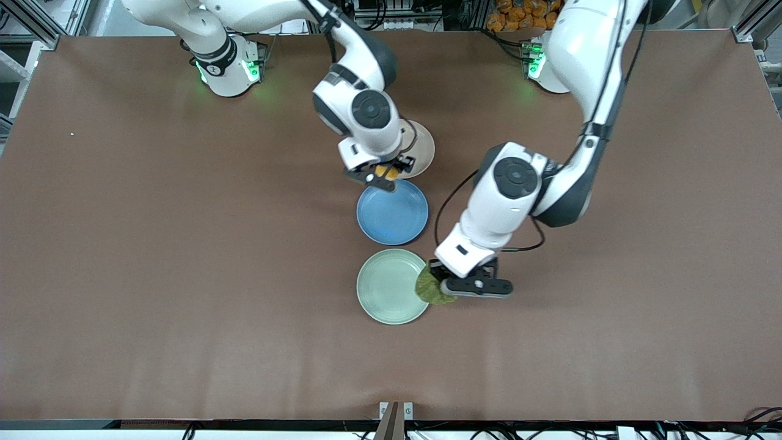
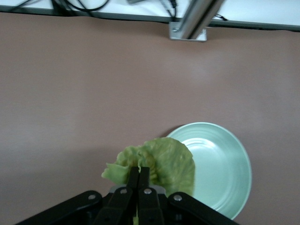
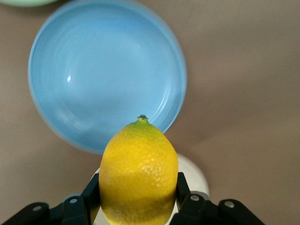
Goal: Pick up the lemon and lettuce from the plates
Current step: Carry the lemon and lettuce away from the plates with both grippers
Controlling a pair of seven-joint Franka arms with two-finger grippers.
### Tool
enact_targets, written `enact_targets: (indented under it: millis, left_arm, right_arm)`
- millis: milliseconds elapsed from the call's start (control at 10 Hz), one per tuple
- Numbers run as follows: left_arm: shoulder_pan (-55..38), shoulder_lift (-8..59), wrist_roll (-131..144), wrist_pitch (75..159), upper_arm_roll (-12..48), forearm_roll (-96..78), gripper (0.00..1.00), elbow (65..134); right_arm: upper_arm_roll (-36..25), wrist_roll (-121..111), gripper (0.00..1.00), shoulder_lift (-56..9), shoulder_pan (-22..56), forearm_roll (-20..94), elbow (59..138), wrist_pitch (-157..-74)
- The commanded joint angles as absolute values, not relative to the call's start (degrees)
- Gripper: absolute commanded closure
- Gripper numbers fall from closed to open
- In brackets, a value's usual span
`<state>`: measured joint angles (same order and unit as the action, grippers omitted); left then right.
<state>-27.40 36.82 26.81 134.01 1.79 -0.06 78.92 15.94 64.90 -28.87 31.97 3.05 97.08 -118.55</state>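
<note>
My right gripper (image 1: 386,173) is shut on the yellow lemon (image 3: 139,171), also seen in the front view (image 1: 385,172), and holds it in the air over the gap between the beige-pink plate (image 1: 423,151) and the bright blue plate. My left gripper (image 1: 445,287) is shut on the green lettuce leaf (image 1: 431,286), pinched between its fingers in the left wrist view (image 2: 157,164), and holds it over the rim of the mint green plate (image 1: 388,286) at the side toward the left arm's end. The mint plate (image 2: 222,166) is otherwise bare.
A bright blue plate (image 1: 392,211) lies between the beige-pink plate and the mint plate, and fills much of the right wrist view (image 3: 93,75). A metal bracket (image 1: 396,410) sits at the table's edge nearest the front camera.
</note>
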Motion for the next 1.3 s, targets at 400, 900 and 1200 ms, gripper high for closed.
enact_targets:
  millis: [400,900,1200]
  left_arm:
    - [-16.54,31.64,13.98,118.12,1.93,-1.32,1.0,86.2]
    - [-9.51,38.13,9.49,125.06,1.67,0.86,1.0,90.97]
    - [-6.77,40.34,8.53,126.65,1.76,1.49,1.0,90.53]
  right_arm:
    - [3.98,29.32,0.83,-23.91,23.3,8.17,98.35,-110.31]
    - [0.09,11.09,0.78,-23.47,15.65,8.09,103.97,-110.3]
    - [-2.01,0.99,0.77,-23.82,11.61,8.17,105.9,-112.22]
